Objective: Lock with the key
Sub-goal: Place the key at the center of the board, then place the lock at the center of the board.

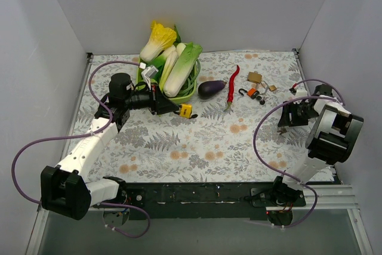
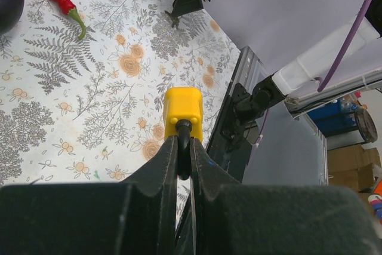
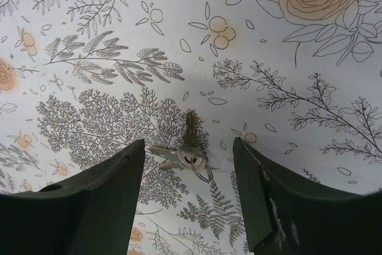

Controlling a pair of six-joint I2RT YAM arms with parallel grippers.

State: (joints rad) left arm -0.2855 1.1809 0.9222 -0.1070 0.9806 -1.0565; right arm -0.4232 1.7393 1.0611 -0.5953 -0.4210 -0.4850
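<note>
While left fingers (image 2: 161, 168) pinch the yellow padlock (image 2: 183, 110) by its shackle, right fingers (image 3: 98, 198) spread over keys (image 3: 188, 153)

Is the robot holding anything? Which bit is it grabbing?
The left gripper holds the yellow padlock by its black shackle. The right gripper holds nothing; it is open over the keys on the table.

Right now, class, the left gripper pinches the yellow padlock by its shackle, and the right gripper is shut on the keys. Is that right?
Not the last part. The right wrist view shows the right gripper open, with the keys lying on the tablecloth between its spread fingers. The left gripper does pinch the yellow padlock by its shackle.
</note>
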